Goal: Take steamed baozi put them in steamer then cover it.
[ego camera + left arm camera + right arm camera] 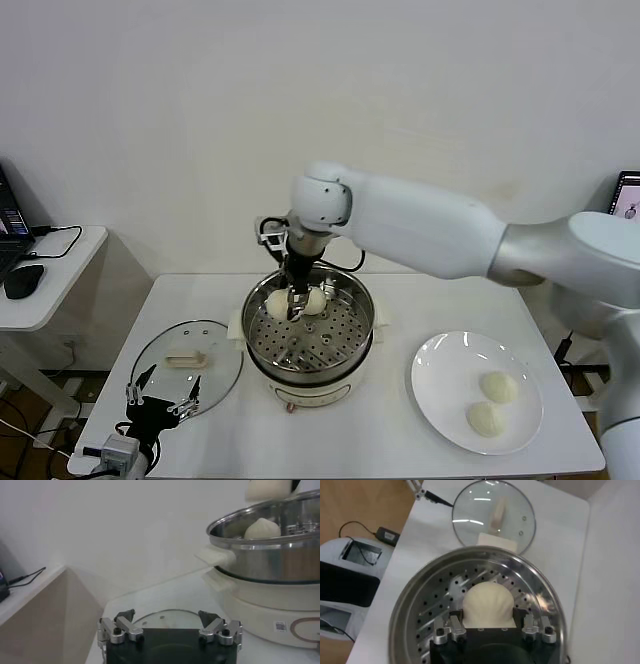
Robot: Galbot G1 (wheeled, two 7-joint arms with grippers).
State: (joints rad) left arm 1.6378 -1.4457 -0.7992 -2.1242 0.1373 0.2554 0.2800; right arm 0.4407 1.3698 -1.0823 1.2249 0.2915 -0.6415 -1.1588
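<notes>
My right gripper hangs over the back of the steamer, shut on a cream-white baozi above the steamer's rim. Another baozi rests inside the steamer. In the head view, white dough shows on both sides of the dark fingers. Two more baozi lie on the white plate at the right. The glass cover lies flat on the table left of the steamer. My left gripper stands open at the cover's near edge, holding nothing.
A side desk with a mouse and cables stands left of the table. The wall runs close behind the steamer. The table's front edge lies just beyond the plate and the cover.
</notes>
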